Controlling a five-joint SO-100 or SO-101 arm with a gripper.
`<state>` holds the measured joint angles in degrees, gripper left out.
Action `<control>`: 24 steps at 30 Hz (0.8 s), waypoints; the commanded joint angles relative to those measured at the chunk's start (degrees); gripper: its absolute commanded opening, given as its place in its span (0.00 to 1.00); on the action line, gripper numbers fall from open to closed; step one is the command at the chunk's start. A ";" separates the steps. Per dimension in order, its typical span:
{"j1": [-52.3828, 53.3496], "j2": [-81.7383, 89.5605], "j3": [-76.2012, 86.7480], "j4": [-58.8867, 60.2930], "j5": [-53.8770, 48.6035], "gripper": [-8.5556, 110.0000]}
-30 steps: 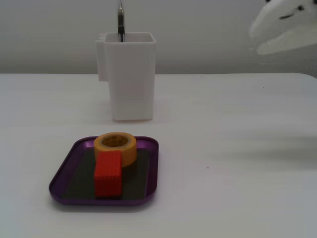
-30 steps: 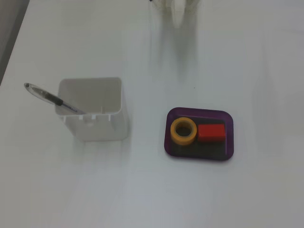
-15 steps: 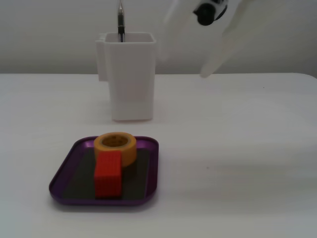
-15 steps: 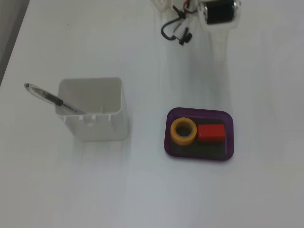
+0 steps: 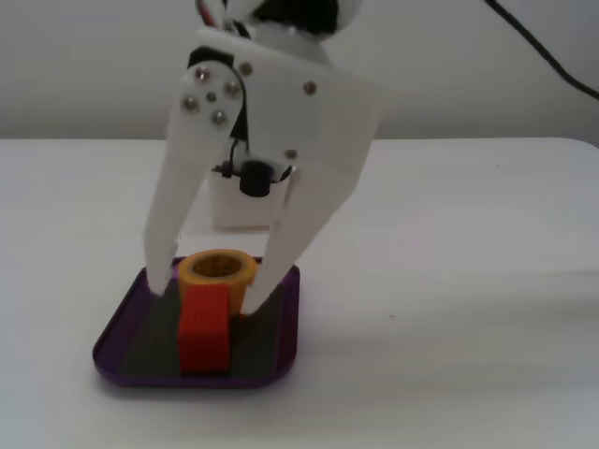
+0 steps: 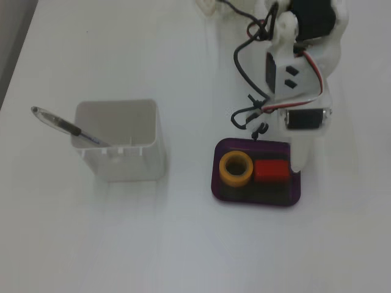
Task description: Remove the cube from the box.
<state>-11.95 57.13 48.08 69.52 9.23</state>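
Observation:
The red ribbed cube (image 5: 204, 329) (image 6: 271, 171) lies in the purple box (image 5: 109, 348) (image 6: 256, 200), touching a yellow-orange tape roll (image 5: 217, 269) (image 6: 236, 168). In a fixed view from the front, my white gripper (image 5: 206, 295) reaches down into the box and is partly open. There one fingertip stands at the box's left rim and the other beside the roll's right side, above the cube's far end. From above, the gripper (image 6: 294, 152) hangs over the box's right end. Only one of its fingers (image 6: 299, 157) shows there, next to the cube. Nothing is gripped.
A tall white container (image 5: 225, 210) (image 6: 119, 140) with a pen (image 6: 61, 125) in it stands behind the box, mostly hidden by the gripper in the front view. Black cables (image 6: 244, 61) hang off the arm. The table's dark edge (image 6: 9, 67) runs along the upper left from above.
The gripper has come down from high at the back to the box, its fingers spread on either side of the roll and the cube's far end. Cube, roll and box have not moved.

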 commanded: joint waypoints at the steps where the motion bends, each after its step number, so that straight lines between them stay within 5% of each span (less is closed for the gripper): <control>1: 2.29 -1.93 -6.15 0.26 0.00 0.21; 24: 4.57 -6.77 -8.26 -0.18 -0.18 0.20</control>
<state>-7.73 49.22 41.66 69.52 9.23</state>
